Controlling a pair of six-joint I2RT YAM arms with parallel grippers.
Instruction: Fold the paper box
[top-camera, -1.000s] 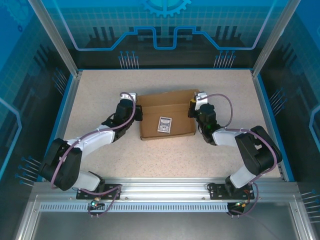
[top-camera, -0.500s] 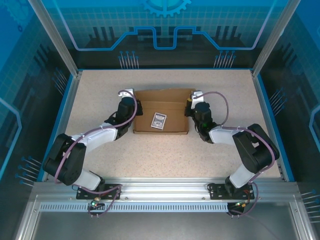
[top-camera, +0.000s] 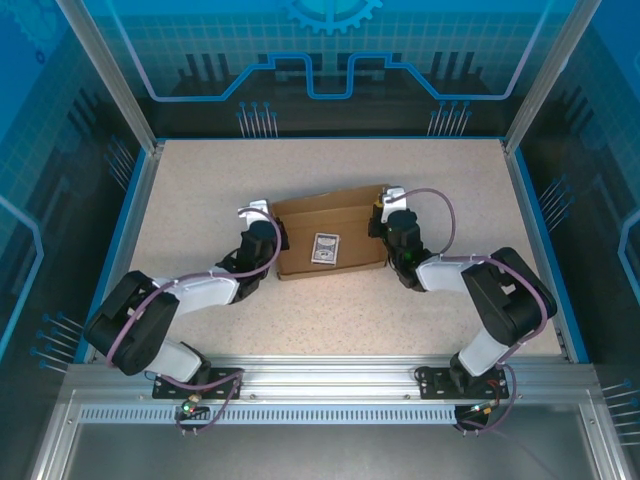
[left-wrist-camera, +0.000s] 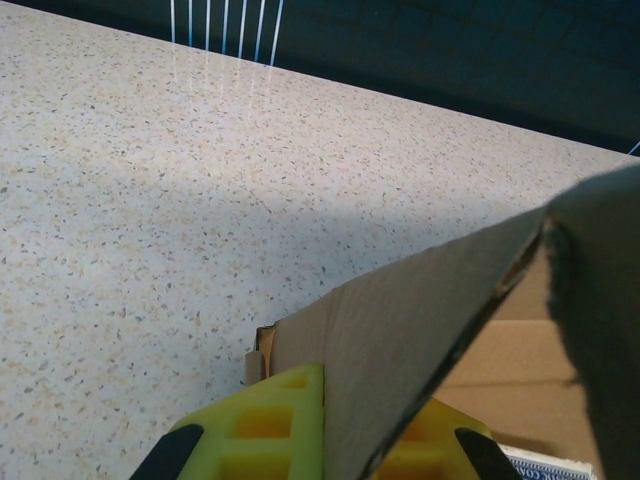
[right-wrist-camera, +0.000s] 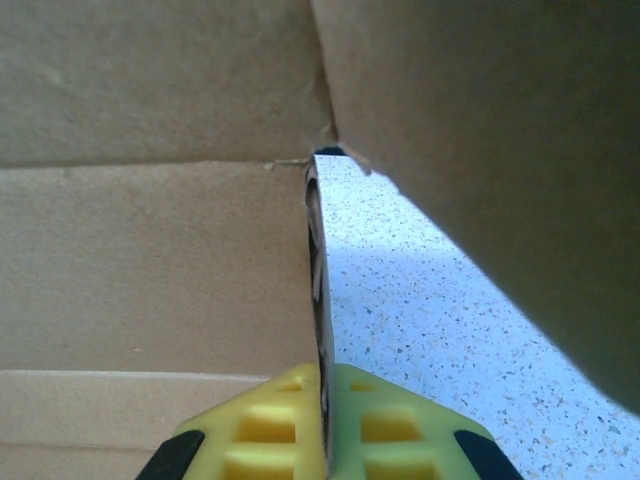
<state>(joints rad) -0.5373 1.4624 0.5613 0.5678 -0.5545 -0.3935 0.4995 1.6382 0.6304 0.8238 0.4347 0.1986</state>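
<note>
The paper box (top-camera: 345, 215), brown cardboard with its lid flap raised, lies mid-table, slightly skewed. A small blue-and-white card (top-camera: 327, 248) rests inside on its floor. My left gripper (top-camera: 277, 238) is at the box's left wall and my right gripper (top-camera: 377, 222) at its right wall. In the left wrist view the yellow fingers (left-wrist-camera: 265, 425) are shut on a slanting wall of the paper box (left-wrist-camera: 420, 320), and my left gripper (left-wrist-camera: 350, 445) straddles it. In the right wrist view my right gripper (right-wrist-camera: 322, 425) is shut on the thin upright edge of the paper box (right-wrist-camera: 150, 260).
The speckled table (top-camera: 200, 190) stretches round the box on all sides. A blue rim (top-camera: 133, 205) and glass walls bound it left, right and back. The metal rail (top-camera: 320, 375) with both arm bases runs along the near edge.
Both grippers have kept their hold while the box shifted left and squared up, then swung back skewed and a little nearer. The left arm's wrist has dropped toward the near side.
</note>
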